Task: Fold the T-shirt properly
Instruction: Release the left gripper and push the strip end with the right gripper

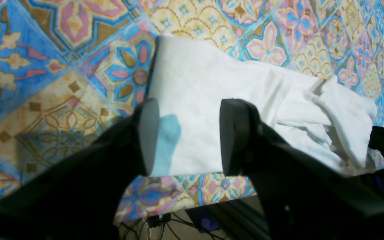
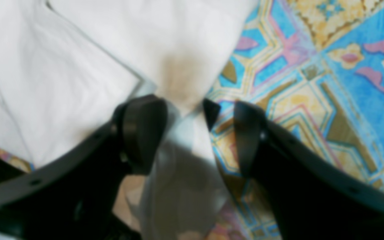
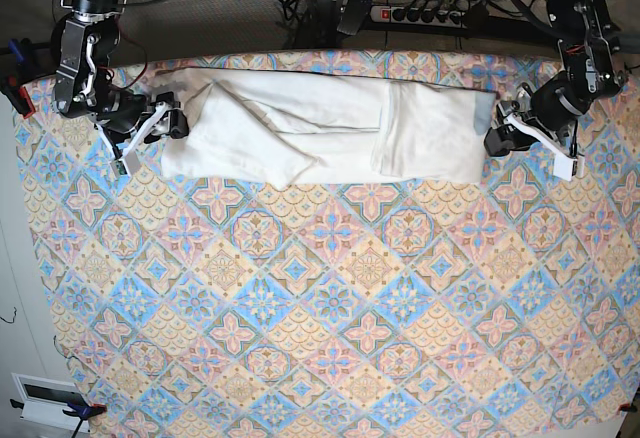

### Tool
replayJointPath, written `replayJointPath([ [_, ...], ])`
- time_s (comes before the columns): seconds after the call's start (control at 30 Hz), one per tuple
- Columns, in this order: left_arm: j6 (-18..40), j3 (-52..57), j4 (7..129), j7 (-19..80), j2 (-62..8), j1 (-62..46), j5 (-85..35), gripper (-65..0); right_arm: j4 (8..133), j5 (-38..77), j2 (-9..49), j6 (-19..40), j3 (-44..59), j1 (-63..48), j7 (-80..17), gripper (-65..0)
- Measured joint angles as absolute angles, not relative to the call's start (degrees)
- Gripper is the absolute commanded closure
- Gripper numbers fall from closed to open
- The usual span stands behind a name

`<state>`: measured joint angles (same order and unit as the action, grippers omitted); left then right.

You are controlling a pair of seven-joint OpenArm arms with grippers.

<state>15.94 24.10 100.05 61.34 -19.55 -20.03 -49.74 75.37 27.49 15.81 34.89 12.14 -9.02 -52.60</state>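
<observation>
shirt [image 3: 320, 128] long strip near cloth's [image 3: 330, 358] far edge | left gripper [image 1: 185, 136] open over one end, empty | right gripper [image 2: 192, 133] open, holds nothing | risk: loose bunched end could flop apart if grabbed unevenly

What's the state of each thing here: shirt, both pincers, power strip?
T-shirt: folded into a long band, plain white side up, lying flat on the patterned tablecloth, bunched at one end.
Left pincer: open, jaws astride the shirt's end, gripping nothing.
Right pincer: open, a corner of cloth between the jaws, not pinched.
Power strip: on the floor beside the table, plugs in.
</observation>
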Motion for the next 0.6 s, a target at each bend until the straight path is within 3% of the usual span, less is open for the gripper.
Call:
replayJointPath([
  [0.27,15.94,24.08,100.03,61.32,-19.53,-20.01,-49.78,-28.9,75.33,27.53,15.68,35.27,12.08,-8.95,-53.04,-35.9],
  [0.6,15.92,24.10,100.01,61.32,-19.55,-20.01,-49.74,-28.9,75.37,41.19,15.16,34.81,5.63,-9.69,-54.94,-35.5],
])
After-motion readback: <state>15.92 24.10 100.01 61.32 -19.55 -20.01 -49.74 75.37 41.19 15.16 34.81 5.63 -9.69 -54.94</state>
